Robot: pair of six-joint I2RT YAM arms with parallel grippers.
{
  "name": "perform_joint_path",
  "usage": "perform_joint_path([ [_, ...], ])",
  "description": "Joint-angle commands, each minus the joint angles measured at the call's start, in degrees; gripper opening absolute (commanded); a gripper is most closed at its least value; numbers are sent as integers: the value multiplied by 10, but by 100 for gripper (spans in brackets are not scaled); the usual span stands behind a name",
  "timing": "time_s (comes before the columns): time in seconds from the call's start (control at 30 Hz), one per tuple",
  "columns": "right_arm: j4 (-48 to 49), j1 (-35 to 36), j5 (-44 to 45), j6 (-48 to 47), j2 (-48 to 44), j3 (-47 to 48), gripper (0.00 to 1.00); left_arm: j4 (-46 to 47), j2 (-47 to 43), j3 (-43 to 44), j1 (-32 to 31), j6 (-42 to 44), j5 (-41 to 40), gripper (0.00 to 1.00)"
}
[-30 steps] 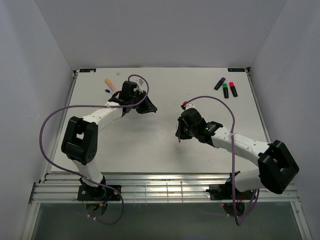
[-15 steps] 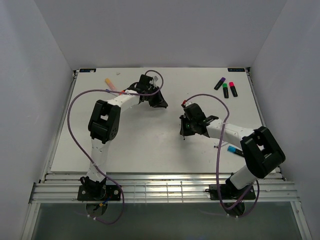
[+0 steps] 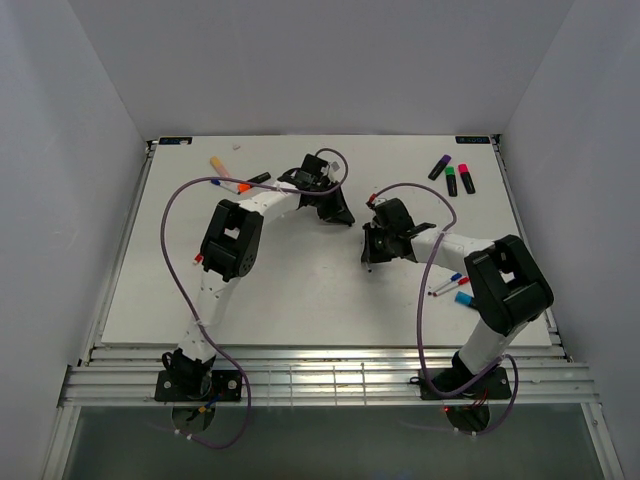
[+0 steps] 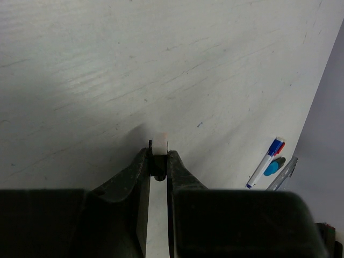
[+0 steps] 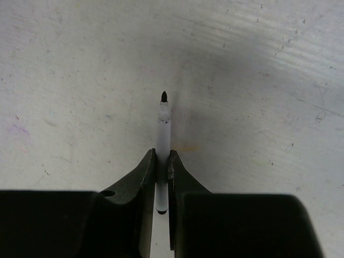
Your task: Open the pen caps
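Here, right claw (image 5: 162, 161) pinches a thin pen (image 5: 163, 122), tip protruding; left claw (image 4: 158, 163) nips a black cap (image 4: 159, 144).

White table (image 3: 300, 290), plain grey walls (image 3: 60, 200)

An uncapped thin white pen (image 5: 163, 134), black tip bare, is pinched in the right jaws near the counter's (image 3: 300, 300) middle; a black cap (image 4: 159, 144) sits in the left jaws. A purple highlighter (image 3: 439, 166), a green one (image 3: 451, 181) and a pink one (image 3: 467, 179) lie by the far right corner, two thin pens (image 3: 446, 284) near the right edge.
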Motion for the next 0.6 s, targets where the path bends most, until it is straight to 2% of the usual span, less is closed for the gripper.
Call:
perform_joint_path([
  [0.0, 25, -8, 4, -12, 13, 30, 9, -7, 0, 34, -4, -4, 22, 0],
  [0.2, 22, -20, 29, -15, 33, 51, 11, -8, 33, 81, -6, -15, 47, 6],
  [0.3, 23, -22, 30, -18, 42, 59, 16, -9, 42, 90, -6, -19, 47, 11],
  [0.57, 21, -28, 51, -21, 76, 80, 18, -13, 52, 87, -6, -25, 37, 27],
])
